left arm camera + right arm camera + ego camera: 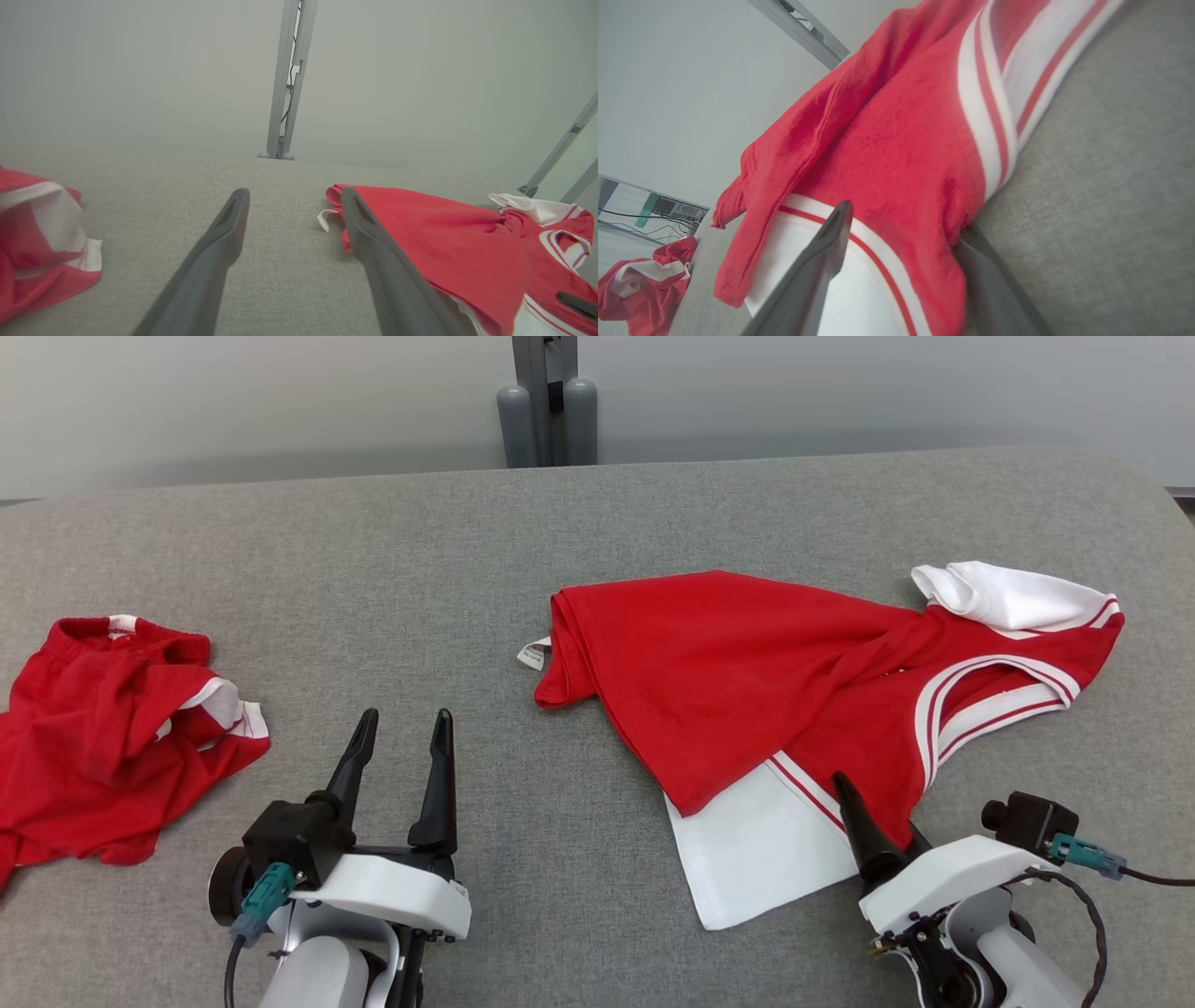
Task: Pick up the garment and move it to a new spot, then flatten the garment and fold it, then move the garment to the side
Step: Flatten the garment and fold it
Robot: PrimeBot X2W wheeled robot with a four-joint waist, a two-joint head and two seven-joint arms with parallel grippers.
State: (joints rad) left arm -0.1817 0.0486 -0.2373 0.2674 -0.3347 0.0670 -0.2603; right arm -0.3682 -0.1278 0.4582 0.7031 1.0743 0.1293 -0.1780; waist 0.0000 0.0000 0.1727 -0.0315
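Note:
The garment (747,681) is a red top with white panels and red-and-white striped trim, lying crumpled on the grey table (523,541), right of centre. My right gripper (878,812) is open at its near hem. One finger (817,261) lies over the white panel, and the other is tucked under the red cloth (896,154), so the hem sits between the jaws. My left gripper (406,717) is open over bare table, left of the garment (434,233), with nothing between its fingers (205,266).
A second red and white garment (103,728) lies bunched at the table's left edge and shows in the left wrist view (42,242) too. A grey post (546,401) stands behind the table's far edge. Bare table lies between the two garments.

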